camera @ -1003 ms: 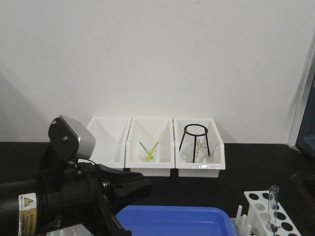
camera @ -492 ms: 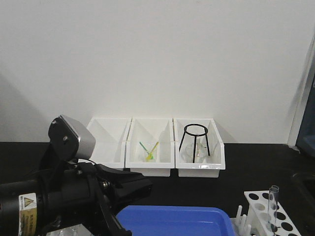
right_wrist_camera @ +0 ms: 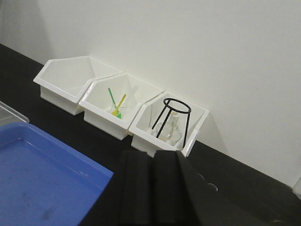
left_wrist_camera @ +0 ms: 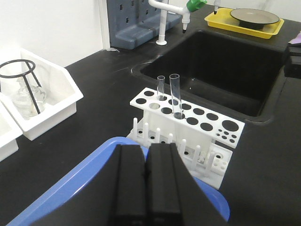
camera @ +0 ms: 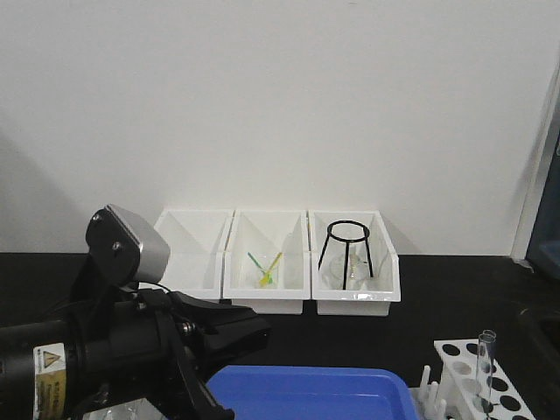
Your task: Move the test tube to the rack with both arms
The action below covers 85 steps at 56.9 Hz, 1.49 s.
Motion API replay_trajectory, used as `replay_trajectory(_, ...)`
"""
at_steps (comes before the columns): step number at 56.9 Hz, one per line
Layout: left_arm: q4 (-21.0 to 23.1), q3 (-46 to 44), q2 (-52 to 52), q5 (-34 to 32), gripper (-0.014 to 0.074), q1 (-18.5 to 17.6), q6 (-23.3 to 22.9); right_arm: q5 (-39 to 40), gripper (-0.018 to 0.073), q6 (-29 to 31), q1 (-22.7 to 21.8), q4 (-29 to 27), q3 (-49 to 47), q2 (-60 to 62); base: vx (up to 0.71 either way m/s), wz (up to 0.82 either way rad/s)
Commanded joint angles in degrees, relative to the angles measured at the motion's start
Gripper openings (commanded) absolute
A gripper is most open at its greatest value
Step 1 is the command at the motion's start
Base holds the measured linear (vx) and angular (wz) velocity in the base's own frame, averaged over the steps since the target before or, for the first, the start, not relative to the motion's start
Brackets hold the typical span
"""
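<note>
White plastic rack (left_wrist_camera: 188, 115), standing level on the black countertop (left_wrist_camera: 89, 136) at the near right of the scene. The top plate carries two rows of round holes, and upright pegs line the near side. Two slender clear tubes stand upright in neighbouring holes toward one end: the nearer test tube (left_wrist_camera: 175, 94) and the farther test tube (left_wrist_camera: 161, 87), rims up, nothing gripping them. The black left gripper (left_wrist_camera: 146, 149) sits well to the left of the rack, fingers pressed together and empty. The black right gripper (right_wrist_camera: 153, 154) is likewise closed and empty.
</note>
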<state>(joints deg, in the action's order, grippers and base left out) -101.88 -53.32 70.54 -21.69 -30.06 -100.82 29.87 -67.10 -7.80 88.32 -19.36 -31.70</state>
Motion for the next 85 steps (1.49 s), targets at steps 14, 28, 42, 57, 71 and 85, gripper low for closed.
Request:
replay_trajectory(14,-0.7,-1.6,-1.3,1.3,-0.0004,0.0,-0.6,0.3,-0.0011,0.2,0.0,-1.8,-1.6,-0.1,0.0,0.0)
replay_trajectory(28,0.1,-1.6,-0.3,0.1,-0.0004,0.0,-1.0,0.3,-0.0011,0.2,0.0,-1.8,-1.6,-0.1,0.0,0.0)
replay_trajectory(42,4.8,-1.6,0.1,0.1,-0.0004,0.0,-1.4,0.2,-0.0011,0.2,0.0,-1.8,-1.6,-0.1,0.0,0.0)
replay_trajectory(57,6.3,-1.6,0.1,-0.5,-0.0004,0.0,-0.2,0.5,-0.0011,0.2,0.0,-1.8,-1.6,-0.1,0.0,0.0)
replay_trajectory(71,38.3,-1.6,0.1,0.3,-0.0004,0.0,34.9,0.5,-0.0011,0.2,0.0,-1.8,-1.6,-0.1,0.0,0.0)
replay_trajectory(85,78.4,-1.6,0.0,5.2,-0.0004,0.0,74.3,0.5,-0.0011,0.2,0.0,-1.8,-1.6,-0.1,0.0,0.0)
